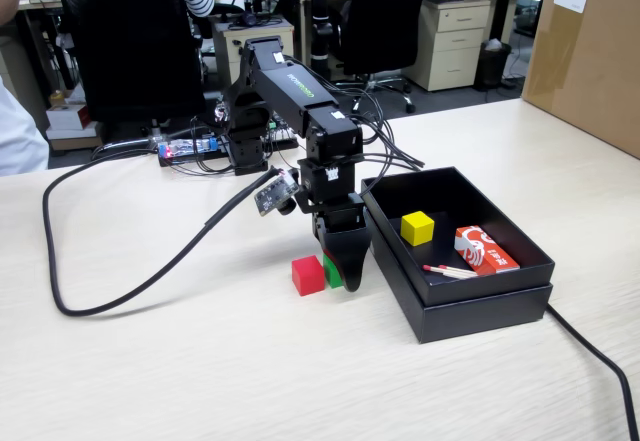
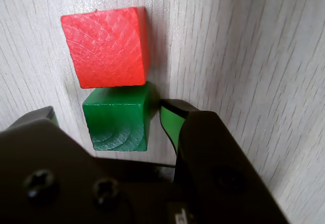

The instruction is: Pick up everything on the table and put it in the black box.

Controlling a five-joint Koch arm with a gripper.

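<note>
The green cube (image 2: 117, 120) sits on the beige table (image 1: 200, 371) and touches the red cube (image 2: 105, 46) beside it. My gripper (image 2: 109, 113) is lowered over the green cube with one jaw on each side. It is open, and a gap shows between each jaw and the cube. In the fixed view the gripper (image 1: 342, 269) hides most of the green cube (image 1: 331, 272), and the red cube (image 1: 308, 275) lies just left of it. The yellow cube (image 1: 417, 227) lies inside the black box (image 1: 480, 309), which stands right of the gripper.
A red-and-white packet (image 1: 486, 250) and thin red-tipped sticks (image 1: 450, 271) also lie in the box. A thick black cable (image 1: 120, 296) loops over the table at left. A brown carton (image 1: 590, 51) stands at the far right.
</note>
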